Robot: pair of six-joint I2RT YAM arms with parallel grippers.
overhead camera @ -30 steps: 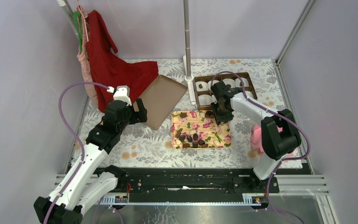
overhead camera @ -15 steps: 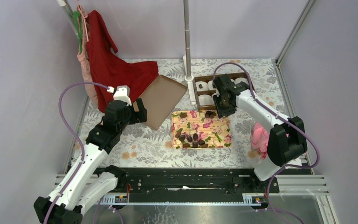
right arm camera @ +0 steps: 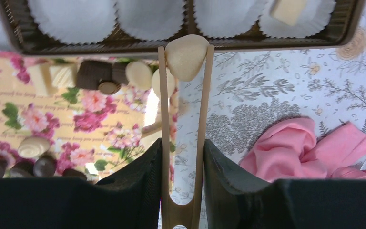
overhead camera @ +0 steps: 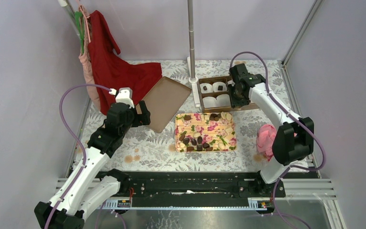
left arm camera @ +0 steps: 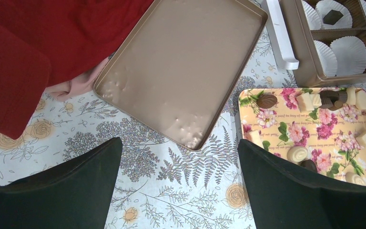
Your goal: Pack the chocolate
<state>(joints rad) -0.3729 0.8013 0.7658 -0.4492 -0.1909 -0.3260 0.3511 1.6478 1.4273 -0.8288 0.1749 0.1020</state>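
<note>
Chocolate (right arm camera: 96, 74), dark and rounded among pale pieces, lies on my flowered tray (left arm camera: 343, 143). My right gripper (right arm camera: 181, 160) squeezes thin tan tongs (right arm camera: 162, 119), which pinch a smooth cream piece (right arm camera: 187, 55) at the rim of the box (right arm camera: 124, 46) of crinkled cups (right arm camera: 71, 14). My left gripper (left arm camera: 177, 145) gapes wide above the flat lid (left arm camera: 181, 67).

Table (left arm camera: 171, 191): white, printed with grey ferns and orange roses
Tray (left arm camera: 310, 129): yellow, with pink flowers and green leaves
Chocolate (left arm camera: 267, 100): dark brown (a few pieces are cream)
Box (left arm camera: 306, 52): brown
Paper cups (left arm camera: 348, 55): white
Lid (left arm camera: 186, 67): plain dull gold
Hanging cloth (left arm camera: 52, 33): red
Crumpled cloth (right arm camera: 305, 148): pink
Tongs (right arm camera: 162, 95): tan
</note>
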